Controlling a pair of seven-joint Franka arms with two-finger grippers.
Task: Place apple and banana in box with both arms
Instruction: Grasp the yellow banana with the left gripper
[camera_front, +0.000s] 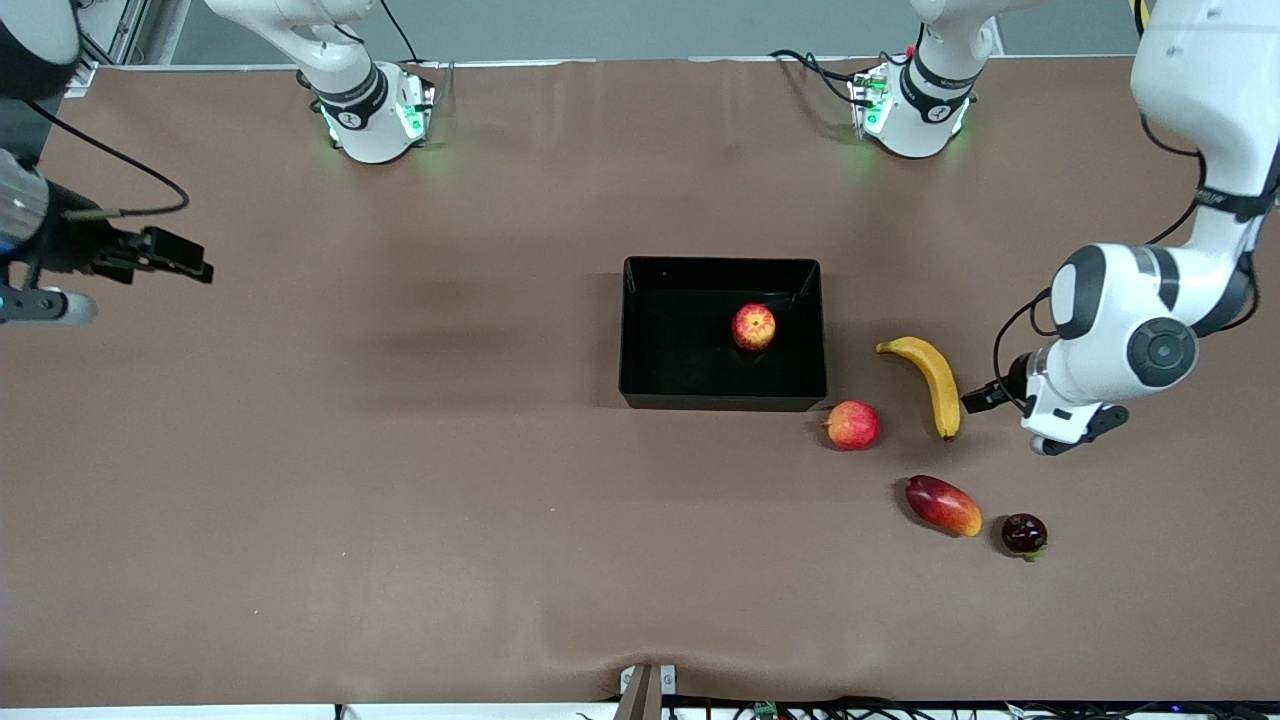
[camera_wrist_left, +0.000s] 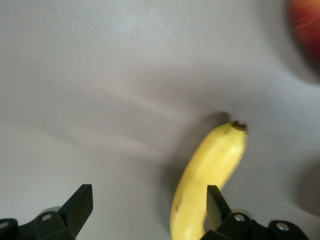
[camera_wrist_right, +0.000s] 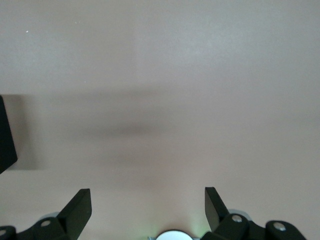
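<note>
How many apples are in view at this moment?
1. One apple lies inside the box. A pomegranate rests on the table just outside the box's corner, nearer the front camera, beside the banana. None looks hidden.

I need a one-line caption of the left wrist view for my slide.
Left gripper, fingers open, over the table beside the banana, not yet grasped.

You can see the left gripper (camera_front: 1065, 440) fingertips in the front view. In the left wrist view the banana (camera_wrist_left: 207, 180) runs off the edge and a reddish fruit (camera_wrist_left: 307, 25) is cropped and blurred.
</note>
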